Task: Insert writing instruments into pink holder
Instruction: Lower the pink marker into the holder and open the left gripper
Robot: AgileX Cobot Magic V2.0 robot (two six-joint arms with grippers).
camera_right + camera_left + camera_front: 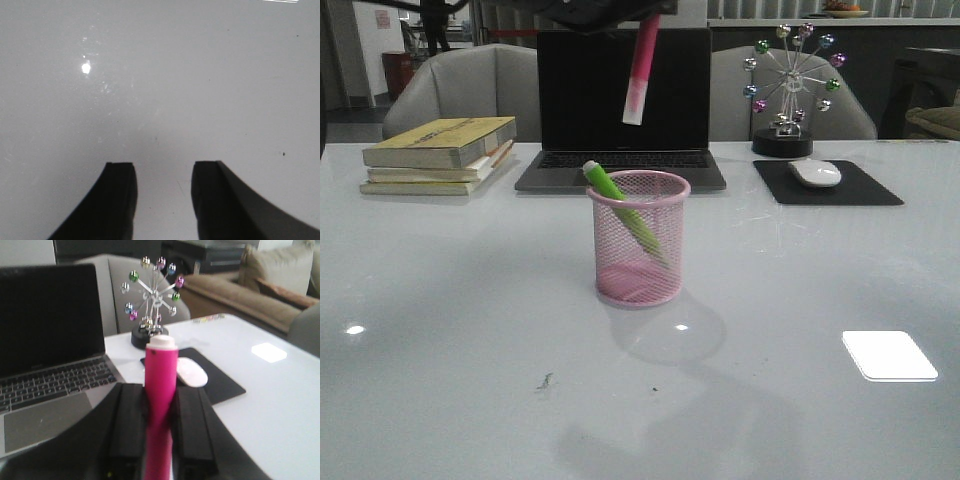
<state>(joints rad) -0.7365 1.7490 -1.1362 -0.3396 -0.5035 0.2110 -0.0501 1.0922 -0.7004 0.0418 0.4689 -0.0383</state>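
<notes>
Glossy white table point(440, 330): laptop point(620, 110), books point(440, 155). Left end effector point(160, 440) clamps pink marker point(160, 405), arm cropped; right end effector point(162, 195) open, empty. Green marker point(625, 208) inside pink holder point(638, 240).

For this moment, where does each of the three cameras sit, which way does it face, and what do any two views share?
Front: looks forward over the table at the pink holder, green marker inside; left tool barely shows at the top edge.
Left wrist: on the raised left arm, facing the laptop; left tool grips the pink marker.
Right wrist: faces down at bare table; right tool open.
Shared: front and left wrist both show pink marker, laptop, mouse.
</notes>
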